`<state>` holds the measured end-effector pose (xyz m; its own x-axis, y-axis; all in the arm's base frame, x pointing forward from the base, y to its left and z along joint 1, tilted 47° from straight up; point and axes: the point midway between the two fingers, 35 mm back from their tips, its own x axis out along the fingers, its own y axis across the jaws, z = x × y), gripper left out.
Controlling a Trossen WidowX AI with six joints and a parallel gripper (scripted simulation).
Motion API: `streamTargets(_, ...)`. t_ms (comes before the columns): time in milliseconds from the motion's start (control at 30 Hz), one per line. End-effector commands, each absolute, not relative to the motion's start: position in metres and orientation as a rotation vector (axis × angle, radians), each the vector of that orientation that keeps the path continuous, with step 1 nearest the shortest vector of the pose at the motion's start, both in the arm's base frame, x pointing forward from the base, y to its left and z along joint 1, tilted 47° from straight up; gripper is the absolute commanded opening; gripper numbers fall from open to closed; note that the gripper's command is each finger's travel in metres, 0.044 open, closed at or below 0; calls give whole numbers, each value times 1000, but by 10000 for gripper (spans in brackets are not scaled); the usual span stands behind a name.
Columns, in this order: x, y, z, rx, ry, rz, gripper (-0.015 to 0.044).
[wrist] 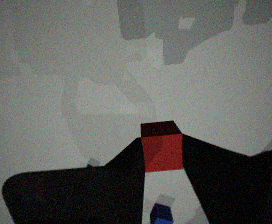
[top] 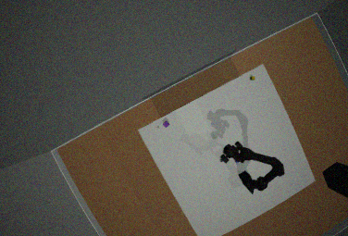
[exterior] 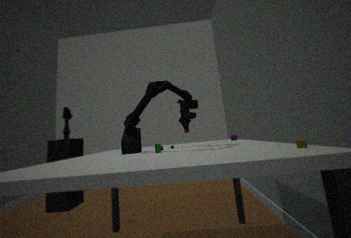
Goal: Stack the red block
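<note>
2 dark fingers are hiding the red block's (wrist: 162,150) sides while the gripper (exterior: 186,129) is clamping it above the table (exterior: 196,159). Arching high, the arm (exterior: 154,93) is pointing down; the green tower (exterior: 159,147) is standing at 8 o'clock below.

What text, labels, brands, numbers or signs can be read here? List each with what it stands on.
None: no words, numbers, labels or signs can be read in any view.
The red block in the gripper has plain faces.
The green tower, purple block and yellow block are too small and dim to show any marking.
</note>
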<state>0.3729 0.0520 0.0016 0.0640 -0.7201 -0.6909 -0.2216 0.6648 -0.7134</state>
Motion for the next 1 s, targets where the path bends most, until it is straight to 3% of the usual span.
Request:
streamTargets(0, 371, 63, 13, -810, 1498, -451, 0)
streamTargets(967, 331, 16, 77, -816, 1504, -440, 0)
